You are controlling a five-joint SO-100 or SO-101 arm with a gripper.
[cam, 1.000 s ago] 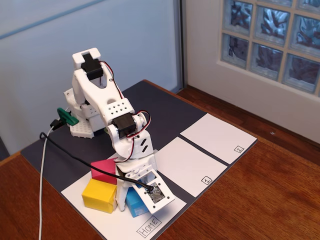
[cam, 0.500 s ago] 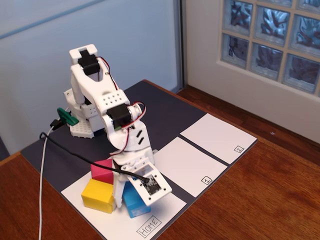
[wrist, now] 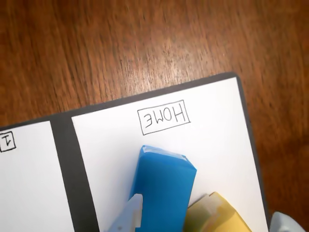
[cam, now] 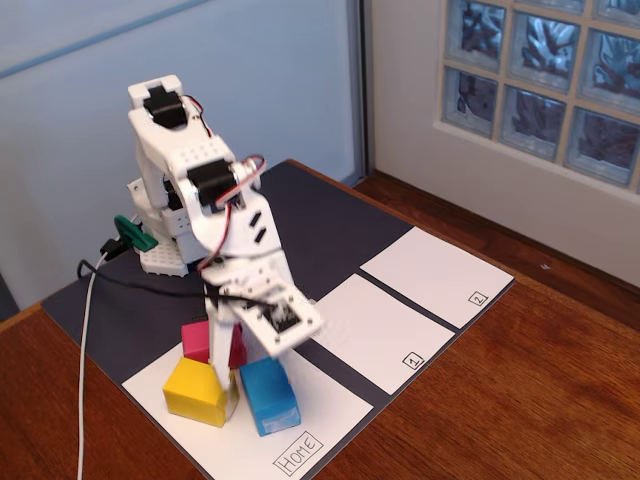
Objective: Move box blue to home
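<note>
Since a second ago the arm (cam: 205, 190) has pulled up and back from the blocks, leaving the box blue (cam: 268, 395) fully exposed. Largest here is home (cam: 330, 400), the white sheet with its boxed label. On home, the box blue lies flat near the label, beside the yellow block (cam: 197, 392); the pink block (cam: 198, 340) sits behind. The gripper (wrist: 207, 223) hangs just over the blocks, fingers spread and gripping nothing.
</note>
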